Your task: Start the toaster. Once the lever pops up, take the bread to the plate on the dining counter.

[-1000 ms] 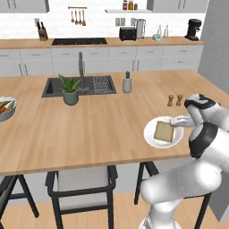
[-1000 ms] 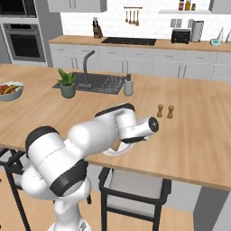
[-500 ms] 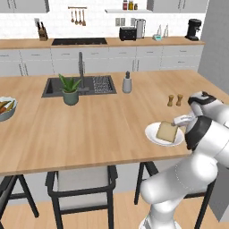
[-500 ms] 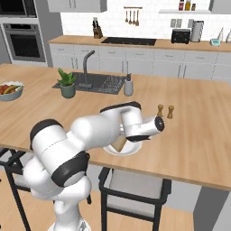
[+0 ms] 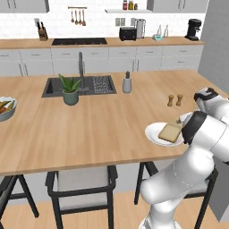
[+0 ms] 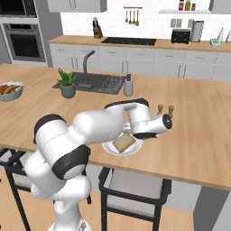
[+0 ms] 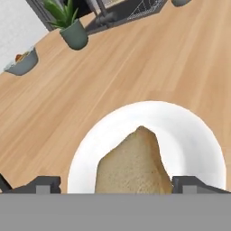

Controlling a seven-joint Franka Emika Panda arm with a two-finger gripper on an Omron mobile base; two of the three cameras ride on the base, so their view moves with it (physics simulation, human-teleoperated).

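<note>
Bread [image 7: 135,164] — one golden-brown slice, lay on the plate [image 7: 189,131], roughly flat and within the rim as far as the base views showed. Plate sat near the front edge of the dining counter [image 5: 89,129], well apart from the sink and the potted plant [image 5: 69,89].

Gripper [image 7: 116,184] — fingers spread wide, one dark tip on each side of the slice, neither pressing on it as far as you could see. Nothing was held.

Toaster [image 5: 127,33] — stood on the rear counter against the wall, beside the paper towel roll; too small for you to read its lever or lights.

Progress — you would judge the delivery done: slice on plate, plate on counter, fingers apart. What was left looked like no more than lifting the hand clear without nudging the slice off the plate. Whether the toaster had run its cycle could not be told from these pictures.

Other items noted — pair of small shakers [image 5: 175,99] just beyond the plate; grey bowl [image 5: 5,108] of vegetables at the far left of the counter; soap bottle [image 5: 127,82] by the sink.

Writing, brands, labels — none legible on toaster, paper towel roll, coffee machine or shelf bottles; you found no readable text on anything.
</note>
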